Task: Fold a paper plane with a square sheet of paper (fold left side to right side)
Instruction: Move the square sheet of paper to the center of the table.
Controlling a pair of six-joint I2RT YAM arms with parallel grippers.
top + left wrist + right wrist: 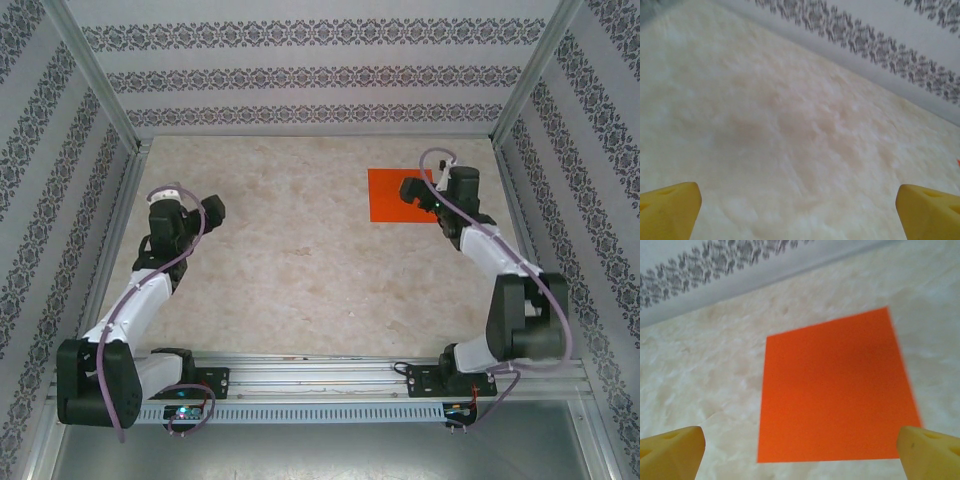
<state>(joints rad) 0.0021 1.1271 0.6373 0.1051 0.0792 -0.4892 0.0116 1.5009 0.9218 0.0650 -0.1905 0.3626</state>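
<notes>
Right gripper (800,454) hovered spread wide, gripping nothing, with the paper (835,390) flat and unfolded just ahead of it at the table's (300,270) far right. Left gripper (214,210), also spread, sat well apart, leaving the right nearer.

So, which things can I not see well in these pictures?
Top view: the right gripper hides the right edge of the square sheet of paper.
Right wrist view: a yellow fingertip covers the sheet's near right corner.
Left wrist view: an orange sliver is cut off by the frame's right edge.
</notes>
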